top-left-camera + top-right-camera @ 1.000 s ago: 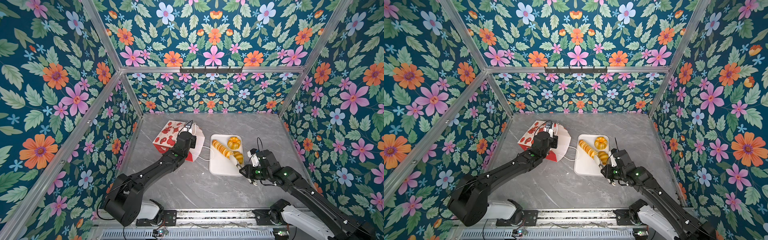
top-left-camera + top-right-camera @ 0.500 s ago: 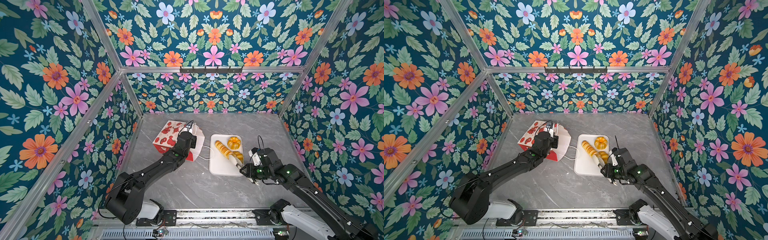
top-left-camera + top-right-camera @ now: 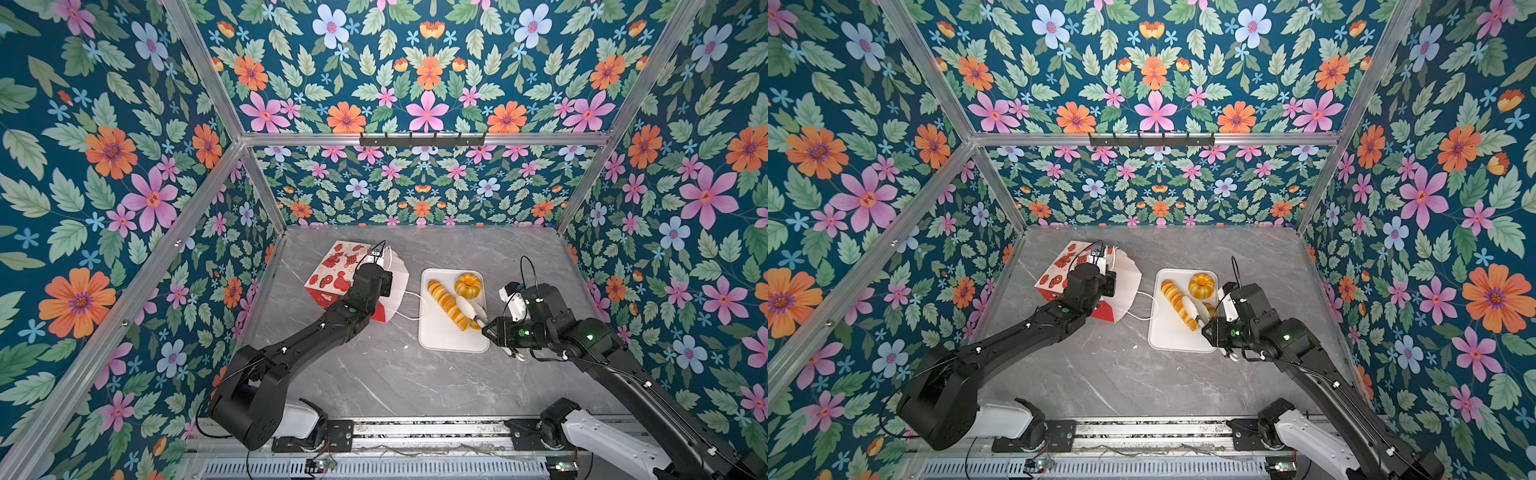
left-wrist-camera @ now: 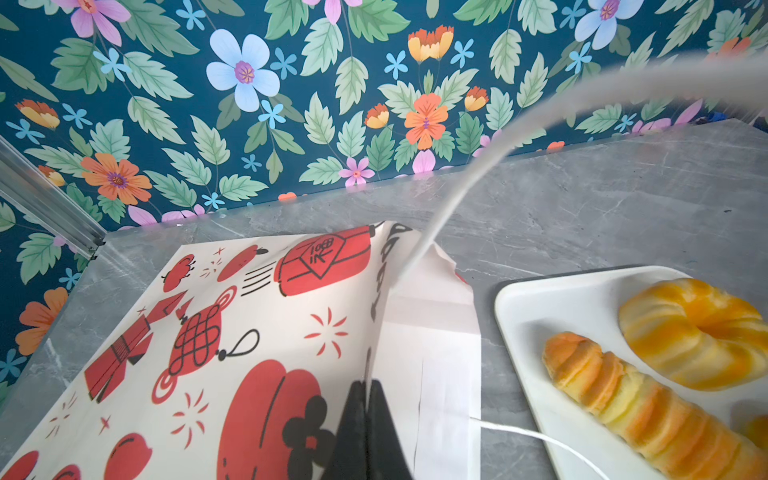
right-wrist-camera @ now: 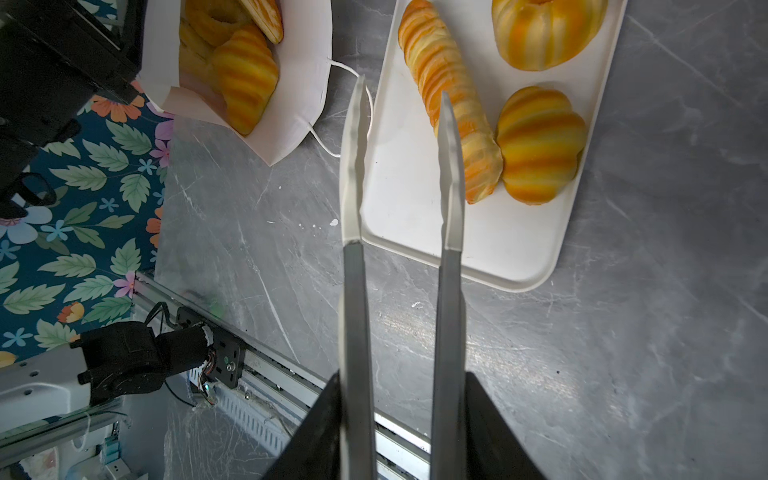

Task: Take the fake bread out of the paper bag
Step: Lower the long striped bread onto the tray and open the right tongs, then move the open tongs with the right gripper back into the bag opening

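Note:
The paper bag (image 3: 338,270), white with red prints, lies tipped on the left of the table, mouth toward the tray. My left gripper (image 4: 365,386) is shut on the bag's upper rim and holds the mouth up. In the right wrist view, fake bread (image 5: 245,79) shows inside the bag, a striped croissant in front. On the white tray (image 3: 440,338) lie a long ridged roll (image 5: 449,104), a ring bun (image 5: 544,29) and a round bun (image 5: 538,145). My right gripper (image 5: 399,395) is shut on metal tongs (image 5: 357,145), whose white tips stand apart, empty, over the tray.
A white cord handle (image 3: 409,305) trails from the bag onto the grey marble table (image 3: 395,374) beside the tray. Flowered walls close in the left, back and right. A metal rail (image 3: 415,428) with both arm bases runs along the front edge.
The tongs' tips have spread apart and risen from the long ridged roll, which now lies free on the tray. The left arm and the bag have not moved.

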`<state>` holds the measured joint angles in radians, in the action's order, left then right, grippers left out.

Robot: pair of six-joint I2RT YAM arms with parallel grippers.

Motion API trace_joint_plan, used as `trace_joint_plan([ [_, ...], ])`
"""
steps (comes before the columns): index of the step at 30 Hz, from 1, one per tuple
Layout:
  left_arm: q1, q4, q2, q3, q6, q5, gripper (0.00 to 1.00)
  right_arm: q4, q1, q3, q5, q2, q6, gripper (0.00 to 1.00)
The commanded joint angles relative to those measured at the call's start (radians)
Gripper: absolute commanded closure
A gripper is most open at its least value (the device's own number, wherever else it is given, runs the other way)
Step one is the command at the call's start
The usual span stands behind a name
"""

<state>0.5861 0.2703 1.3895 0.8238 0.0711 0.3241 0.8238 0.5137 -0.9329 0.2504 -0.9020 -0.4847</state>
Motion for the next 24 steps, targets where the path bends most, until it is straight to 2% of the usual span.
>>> trace_joint_plan([
  [1,-0.002,0.032,-0.004,-0.005,0.001,-0.005,1.0,-0.042,0.0,0.016,-0.023,-0.041,0.054,0.57],
  [7,-0.002,0.035,-0.016,-0.016,0.005,-0.01,1.0,-0.131,0.001,0.061,-0.066,-0.14,0.09,0.57],
  [21,-0.002,0.053,-0.027,-0.042,0.009,-0.001,1.0,-0.228,-0.001,0.076,0.041,-0.294,0.084,0.58],
  [24,-0.002,0.058,-0.023,-0.041,0.011,-0.004,1.0,-0.253,-0.001,0.066,-0.003,-0.296,0.08,0.58],
])
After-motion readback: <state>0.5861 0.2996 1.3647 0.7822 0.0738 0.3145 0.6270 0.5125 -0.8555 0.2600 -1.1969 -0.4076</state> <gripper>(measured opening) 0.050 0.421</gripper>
